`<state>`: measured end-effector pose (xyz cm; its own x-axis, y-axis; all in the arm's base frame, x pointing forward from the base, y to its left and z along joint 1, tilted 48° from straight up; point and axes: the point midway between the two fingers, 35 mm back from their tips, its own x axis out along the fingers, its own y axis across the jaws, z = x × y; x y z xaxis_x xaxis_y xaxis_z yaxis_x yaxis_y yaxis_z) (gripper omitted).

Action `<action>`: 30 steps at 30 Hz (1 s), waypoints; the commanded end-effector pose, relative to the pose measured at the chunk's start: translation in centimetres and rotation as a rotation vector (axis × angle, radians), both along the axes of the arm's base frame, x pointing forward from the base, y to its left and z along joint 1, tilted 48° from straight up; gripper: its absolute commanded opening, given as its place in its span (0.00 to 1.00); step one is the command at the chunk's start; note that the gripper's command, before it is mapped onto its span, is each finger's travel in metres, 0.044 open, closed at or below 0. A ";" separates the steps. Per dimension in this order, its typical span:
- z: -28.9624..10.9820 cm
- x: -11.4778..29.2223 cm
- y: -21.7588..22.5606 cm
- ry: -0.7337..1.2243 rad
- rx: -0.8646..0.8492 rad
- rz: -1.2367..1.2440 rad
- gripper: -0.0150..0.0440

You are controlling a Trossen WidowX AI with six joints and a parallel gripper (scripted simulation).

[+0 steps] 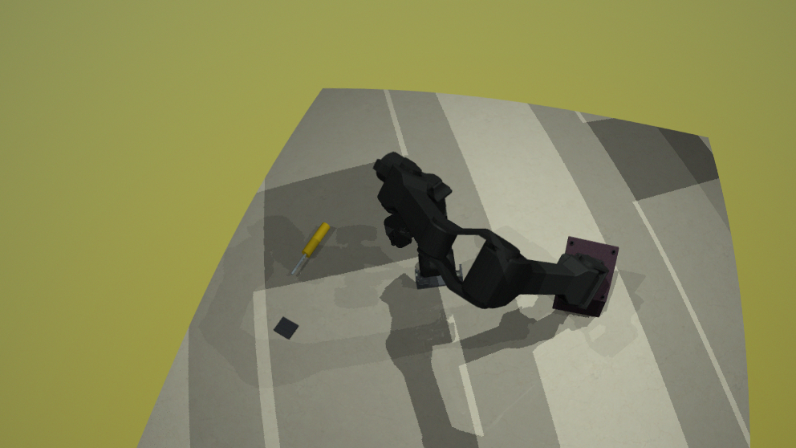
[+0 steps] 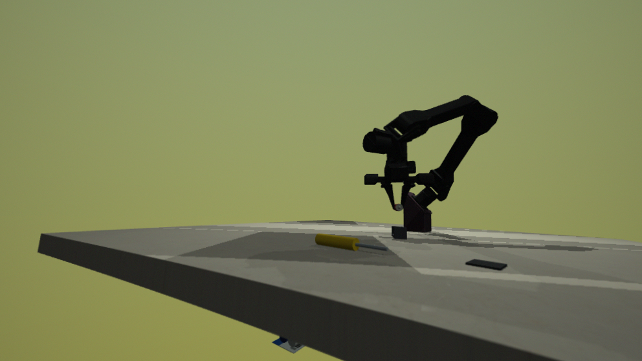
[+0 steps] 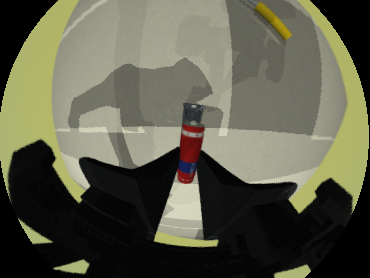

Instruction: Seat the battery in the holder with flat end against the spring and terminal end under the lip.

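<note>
Top view: my arm [image 1: 489, 267] reaches from the purple base block [image 1: 590, 275] toward the middle of the table [image 1: 639, 362], and my wrist hides the gripper and the battery here. The holder [image 1: 436, 276] shows only partly, a pale frame edge under my forearm. A yellow-handled screwdriver [image 1: 312, 245] lies well apart on the far side from the base, and a small dark square tile [image 1: 285, 327] lies well apart from both. Exterior view: my gripper [image 2: 397, 206] points straight down and hangs above the table, with the round end of the battery [image 2: 397, 207] visible at the fingertips. A small dark block [image 2: 398, 231], probably the holder, sits on the table below it, not touching. Wrist view: my jaws are closed narrow on the battery [image 3: 189, 151], a red cylinder with a blue band near my fingers. It is clamped near its banded end and juts out beyond the fingertips. The holder is partly visible in this view, its dark grey end sticking out from behind the battery.
</note>
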<state>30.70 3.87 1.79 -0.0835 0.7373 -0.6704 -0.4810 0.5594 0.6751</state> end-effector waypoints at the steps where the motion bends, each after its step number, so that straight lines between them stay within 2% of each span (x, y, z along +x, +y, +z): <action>1: 0.4 0.2 0.0 0.015 0.002 -0.023 0.36; 30: -2.1 0.4 3.2 -0.153 0.111 -0.196 0.36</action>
<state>31.00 6.96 -0.65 0.1481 0.7959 -0.5871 -0.4668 0.5796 0.6680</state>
